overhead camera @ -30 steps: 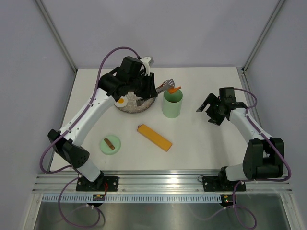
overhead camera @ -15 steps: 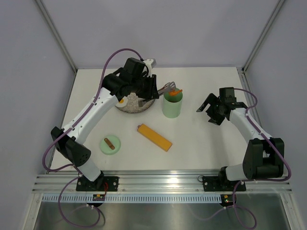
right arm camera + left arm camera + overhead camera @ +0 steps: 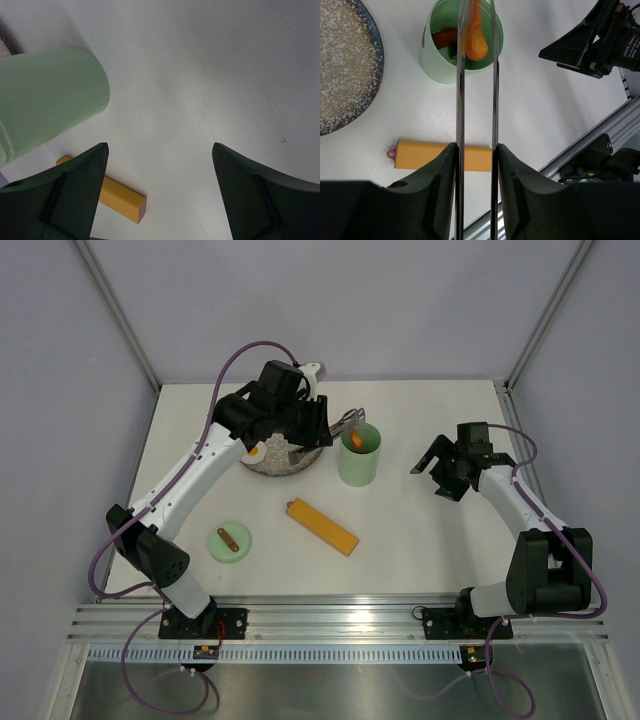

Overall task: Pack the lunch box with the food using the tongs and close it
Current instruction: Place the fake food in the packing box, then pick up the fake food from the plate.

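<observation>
Left gripper (image 3: 476,150): easing open on the tongs (image 3: 459,100), one finger pressed against the outer side of each tong arm. The tongs run straight out from the wrist toward the lunch box (image 3: 359,462), and their tips are over its open mouth.

Orange piece (image 3: 473,39): let go by the tongs, dropping into the lunch box. It has come free of both arms and is below them. Pinched or loose: loose. In the top view it sits inside the circle of the rim.

Reddish-brown piece (image 3: 445,37): inside the lunch box, against its wall.

Lunch box: upright, open, toward the far edge of the worktop (image 3: 420,530), about mid-width. The speckled plate (image 3: 285,468) is just beside it on the left; a narrow strip of worktop shows between them. One pale piece (image 3: 253,451) shows at the plate's left rim, partly hidden by the left arm.

Lid (image 3: 230,541): flat on the worktop, brown handle up, toward the near-left corner, well apart from the lunch box.

Orange-yellow bar (image 3: 322,527): lying diagonally mid-worktop, between lid and lunch box, touching neither.

Right gripper (image 3: 159,147): released, fingers spread wide, over the worktop toward the right edge, right of the lunch box and apart from it.
</observation>
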Robot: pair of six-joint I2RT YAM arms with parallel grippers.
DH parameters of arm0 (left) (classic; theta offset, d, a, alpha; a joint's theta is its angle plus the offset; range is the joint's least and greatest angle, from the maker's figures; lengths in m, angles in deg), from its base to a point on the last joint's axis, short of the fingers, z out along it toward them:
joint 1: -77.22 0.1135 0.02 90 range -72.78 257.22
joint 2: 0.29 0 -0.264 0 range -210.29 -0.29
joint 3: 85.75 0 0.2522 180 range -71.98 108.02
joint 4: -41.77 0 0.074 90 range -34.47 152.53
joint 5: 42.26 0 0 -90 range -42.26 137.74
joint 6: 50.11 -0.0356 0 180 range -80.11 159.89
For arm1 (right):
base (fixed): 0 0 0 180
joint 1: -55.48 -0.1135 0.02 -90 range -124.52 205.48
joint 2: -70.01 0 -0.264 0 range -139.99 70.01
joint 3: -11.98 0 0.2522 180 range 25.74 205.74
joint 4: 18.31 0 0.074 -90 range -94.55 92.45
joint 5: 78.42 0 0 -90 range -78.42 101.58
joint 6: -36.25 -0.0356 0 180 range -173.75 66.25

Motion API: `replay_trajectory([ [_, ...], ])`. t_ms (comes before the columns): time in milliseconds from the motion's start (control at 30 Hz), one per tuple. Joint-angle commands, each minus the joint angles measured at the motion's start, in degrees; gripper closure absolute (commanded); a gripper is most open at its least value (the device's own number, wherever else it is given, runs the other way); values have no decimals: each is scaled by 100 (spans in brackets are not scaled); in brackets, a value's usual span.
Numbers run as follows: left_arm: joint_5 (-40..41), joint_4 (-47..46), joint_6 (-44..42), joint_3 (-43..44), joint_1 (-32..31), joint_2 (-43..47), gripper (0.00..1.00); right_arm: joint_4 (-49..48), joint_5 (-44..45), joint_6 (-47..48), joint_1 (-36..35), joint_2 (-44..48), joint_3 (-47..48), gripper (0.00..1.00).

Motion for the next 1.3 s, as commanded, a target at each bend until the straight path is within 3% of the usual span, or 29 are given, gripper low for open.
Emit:
replay_trajectory([
  [0, -158, -376, 17, -10, -33, 85, 62, -47, 98, 1, -18, 110, 140, 8],
  [233, -167, -385, 17, -10, -42, 85, 60, -47, 98, -8, -27, 110, 140, 8],
  [567, 350, -245, -158, 192, 2, 296, 85, -29, 115, 27, -18, 128, 149, 8],
  [767, 624, -51, -238, 97, 616, 419, 87, 32, 159, 62, -18, 198, 158, 8],
  [1033, 1019, -217, -256, -756, 1890, 560, 66, 120, 229, 133, -18, 303, 184, 7],
  [1067, 1194, -253, -256, -827, 1961, 525, 59, 120, 229, 124, -18, 303, 193, 7],
  [1267, 1599, -560, -229, -1135, 2181, 271, 57, 147, 229, 159, -27, 295, 202, 7],
])
